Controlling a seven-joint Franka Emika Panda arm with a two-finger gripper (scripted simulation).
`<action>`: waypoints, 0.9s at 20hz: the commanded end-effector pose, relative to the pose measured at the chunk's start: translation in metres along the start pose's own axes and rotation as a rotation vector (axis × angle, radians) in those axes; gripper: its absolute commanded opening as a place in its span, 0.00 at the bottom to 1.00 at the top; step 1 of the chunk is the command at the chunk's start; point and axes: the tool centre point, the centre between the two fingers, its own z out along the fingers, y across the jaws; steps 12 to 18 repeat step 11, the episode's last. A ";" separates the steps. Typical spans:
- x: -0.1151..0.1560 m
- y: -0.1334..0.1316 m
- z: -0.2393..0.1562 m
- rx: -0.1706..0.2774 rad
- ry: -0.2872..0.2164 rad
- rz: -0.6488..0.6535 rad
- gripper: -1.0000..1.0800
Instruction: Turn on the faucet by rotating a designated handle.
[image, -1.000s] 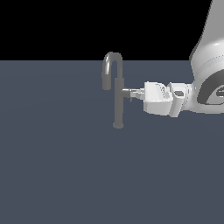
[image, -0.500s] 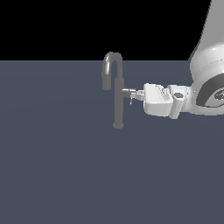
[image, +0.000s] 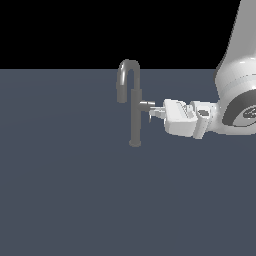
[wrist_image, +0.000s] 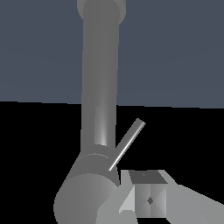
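Gripper (image: 156, 113) reaching in level from the exterior view's right, tips sitting right at the handle (image: 146, 105); jaw spacing not clear enough to tell. Handle is sticking out sideways from the faucet (image: 134, 117), which is standing upright on the grey floor (image: 65, 190), thin lever (wrist_image: 127, 144) angling off beside one finger (wrist_image: 148, 199)

One faucet (image: 135, 110) stands on one grey floor, carrying one gooseneck spout (image: 127, 70) and one handle (image: 146, 106) with one thin lever (wrist_image: 127, 144), and one robot arm (image: 235, 100) ends in one gripper (image: 156, 113).
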 end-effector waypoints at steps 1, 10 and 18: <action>0.019 -0.017 0.002 0.029 0.026 0.004 0.00; 0.051 -0.035 0.002 0.050 0.048 0.034 0.00; 0.051 -0.035 0.002 0.050 0.048 0.034 0.00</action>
